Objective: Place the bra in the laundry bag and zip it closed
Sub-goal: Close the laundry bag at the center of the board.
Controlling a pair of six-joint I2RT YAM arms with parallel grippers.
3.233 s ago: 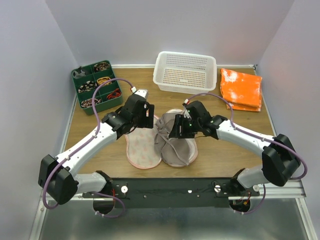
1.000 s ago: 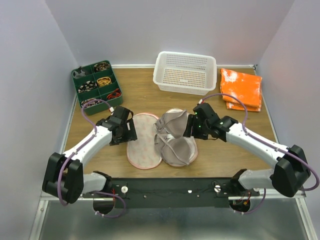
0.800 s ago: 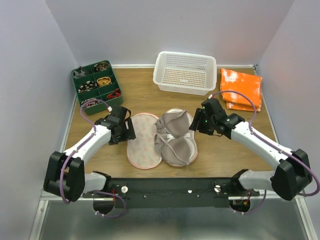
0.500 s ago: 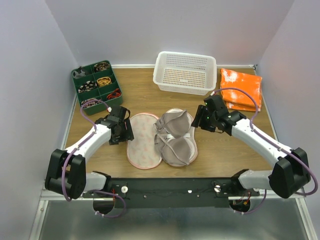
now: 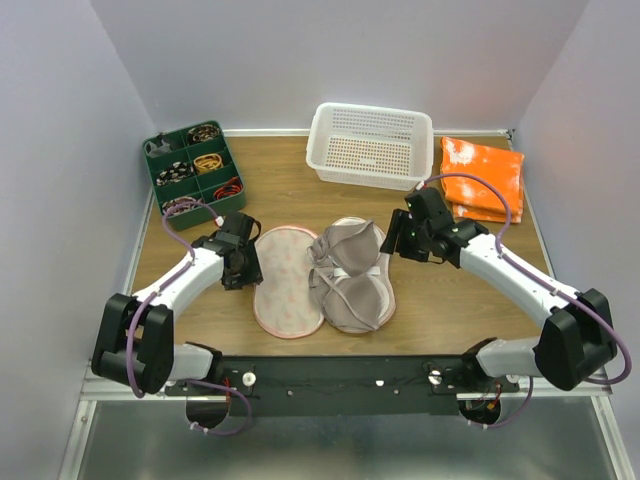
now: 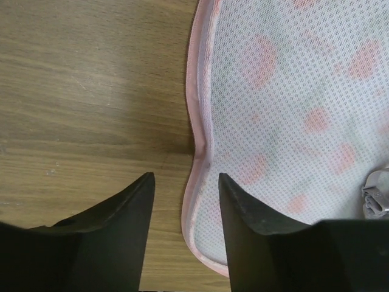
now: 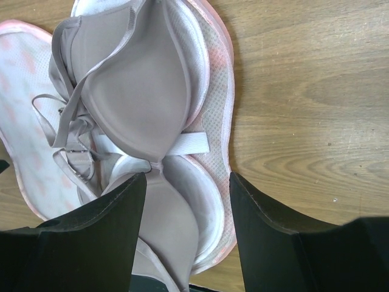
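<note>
The laundry bag (image 5: 287, 285) lies open like a clamshell in the middle of the table, its pink printed left half bare. The taupe bra (image 5: 347, 268) rests in the right half, cups up and straps bunched toward the hinge. My left gripper (image 5: 247, 262) is low at the bag's left edge. In the left wrist view its fingers (image 6: 121, 234) stand apart, straddling the pink rim (image 6: 196, 152) without touching it. My right gripper (image 5: 393, 240) hovers open at the bag's right side. In the right wrist view the bra (image 7: 140, 91) and bag rim (image 7: 226, 109) lie below its open gripper (image 7: 188, 177).
A green compartment tray (image 5: 193, 172) of small items sits at the back left. A white perforated basket (image 5: 370, 143) stands at the back centre, and a folded orange-and-white cloth (image 5: 483, 177) lies at the back right. Side walls close in both flanks.
The left jaws have narrowed over the bag's left rim. The right gripper has drawn back to the right, off the bra, which stays in the bag.
</note>
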